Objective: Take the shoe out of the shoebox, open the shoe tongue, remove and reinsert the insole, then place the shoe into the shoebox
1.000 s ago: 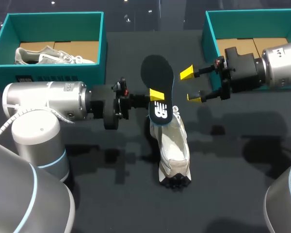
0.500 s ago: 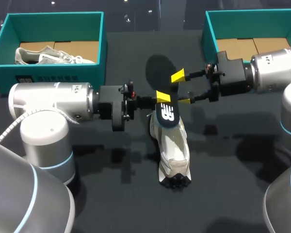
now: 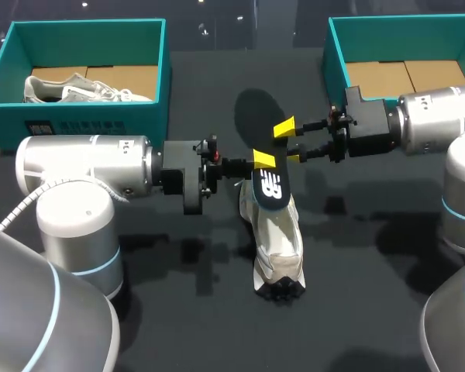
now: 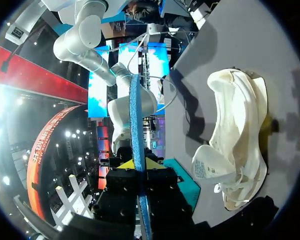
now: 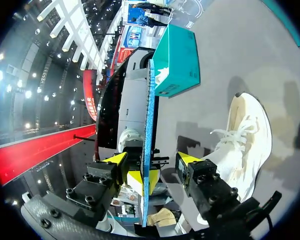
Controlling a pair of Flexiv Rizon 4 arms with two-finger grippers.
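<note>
My left gripper (image 3: 262, 160) is shut on the black insole (image 3: 269, 188) and holds it roughly flat above the white shoe (image 3: 278, 236), which stands on its sole on the dark table. In the left wrist view the insole's blue edge (image 4: 134, 120) runs from between the fingers of the left gripper (image 4: 138, 164), with the shoe (image 4: 240, 145) off to one side. My right gripper (image 3: 289, 142) is open, its fingers either side of the insole's far part. In the right wrist view the insole (image 5: 149, 115) is between the right gripper's (image 5: 151, 160) fingers with a gap on one side.
A teal shoebox (image 3: 85, 116) at the back left holds a second pale shoe (image 3: 85, 87). Another teal shoebox (image 3: 335, 62) at the back right shows only a cardboard floor. Bare dark table lies in front of and beside the shoe.
The left gripper carried the insole right and down toward the shoe. The right gripper moved left until its fingers straddle the insole, and the fingers have come closer together.
</note>
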